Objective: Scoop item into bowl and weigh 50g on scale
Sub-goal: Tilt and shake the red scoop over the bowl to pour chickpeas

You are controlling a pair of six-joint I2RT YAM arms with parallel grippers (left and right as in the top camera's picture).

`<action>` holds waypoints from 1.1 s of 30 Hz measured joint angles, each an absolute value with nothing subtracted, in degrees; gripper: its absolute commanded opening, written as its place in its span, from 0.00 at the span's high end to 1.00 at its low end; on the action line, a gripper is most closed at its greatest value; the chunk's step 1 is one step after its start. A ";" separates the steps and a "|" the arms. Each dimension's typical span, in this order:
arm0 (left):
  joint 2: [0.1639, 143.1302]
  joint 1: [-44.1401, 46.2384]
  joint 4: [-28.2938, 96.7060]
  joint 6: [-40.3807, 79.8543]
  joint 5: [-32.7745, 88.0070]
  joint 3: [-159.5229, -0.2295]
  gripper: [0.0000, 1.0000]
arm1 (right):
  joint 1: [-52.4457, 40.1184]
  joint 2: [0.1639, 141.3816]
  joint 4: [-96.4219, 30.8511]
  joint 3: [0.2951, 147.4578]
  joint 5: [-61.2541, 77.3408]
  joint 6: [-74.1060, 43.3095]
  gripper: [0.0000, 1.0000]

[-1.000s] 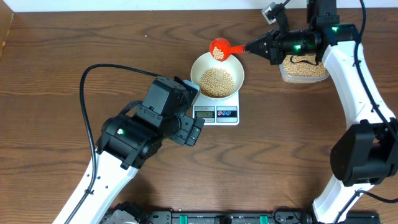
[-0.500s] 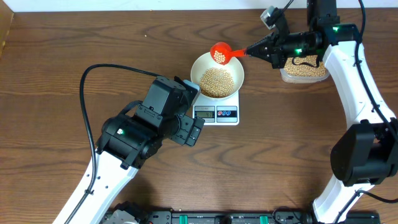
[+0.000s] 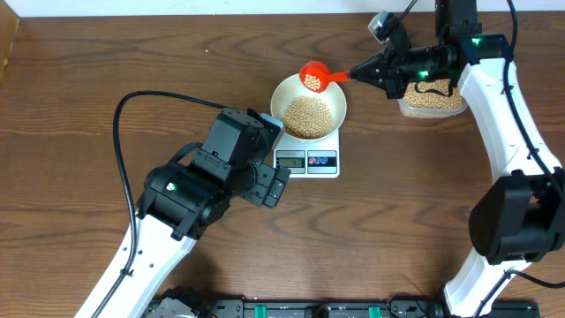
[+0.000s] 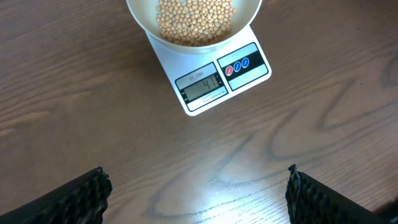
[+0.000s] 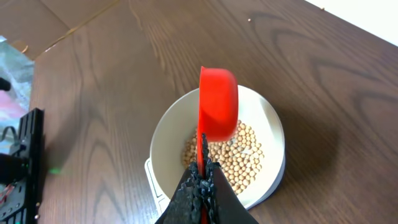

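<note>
The cream bowl (image 3: pixel 283 92) holds a heap of tan beans (image 3: pixel 308 116) and stands on the white scale (image 3: pixel 307 162). In the left wrist view the scale (image 4: pixel 211 81) has its display lit, with the bowl (image 4: pixel 142 18) at the top edge. My right gripper (image 3: pixel 360 68) is shut on the handle of a red scoop (image 3: pixel 312 73), which hangs over the bowl's far rim with a few beans in it. The right wrist view shows the scoop (image 5: pixel 217 111) tilted on edge above the bowl (image 5: pixel 166 140), my right gripper (image 5: pixel 203 180) clamped on its handle. My left gripper (image 4: pixel 196 193) is open over bare wood in front of the scale.
A clear plastic tub of beans (image 3: pixel 431 100) sits at the back right under my right arm. My left arm's body (image 3: pixel 212 172) lies just left of the scale. A black cable (image 3: pixel 141 106) loops over the table's left half.
The scoop has barely moved. The left arm has not moved.
</note>
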State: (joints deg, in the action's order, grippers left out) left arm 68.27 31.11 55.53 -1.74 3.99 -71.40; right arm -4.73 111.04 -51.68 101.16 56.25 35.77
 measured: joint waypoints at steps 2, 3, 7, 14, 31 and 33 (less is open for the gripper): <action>68.27 31.11 55.53 -1.74 3.99 -71.40 0.08 | -4.73 111.04 -51.86 101.16 56.55 36.42 0.99; 68.27 31.11 55.53 -1.74 3.99 -71.40 0.08 | -4.73 111.04 -51.86 101.16 56.47 36.47 0.99; 68.27 31.11 55.53 -1.74 3.99 -71.40 0.08 | -4.73 111.04 -51.86 101.16 55.66 36.45 0.99; 68.27 31.11 55.53 -1.74 3.99 -71.40 0.08 | -4.73 111.04 -51.83 101.16 55.44 36.25 0.99; 68.27 31.11 55.53 -1.74 3.99 -71.40 0.08 | -4.73 111.04 -51.94 101.16 54.96 34.92 0.99; 68.27 31.11 55.53 -1.74 3.99 -71.40 0.08 | -4.73 111.04 -51.88 101.16 54.30 34.76 0.99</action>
State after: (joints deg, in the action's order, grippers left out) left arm 68.27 31.11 55.53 -1.74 3.99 -71.40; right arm -4.73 111.04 -51.88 101.16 54.30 34.76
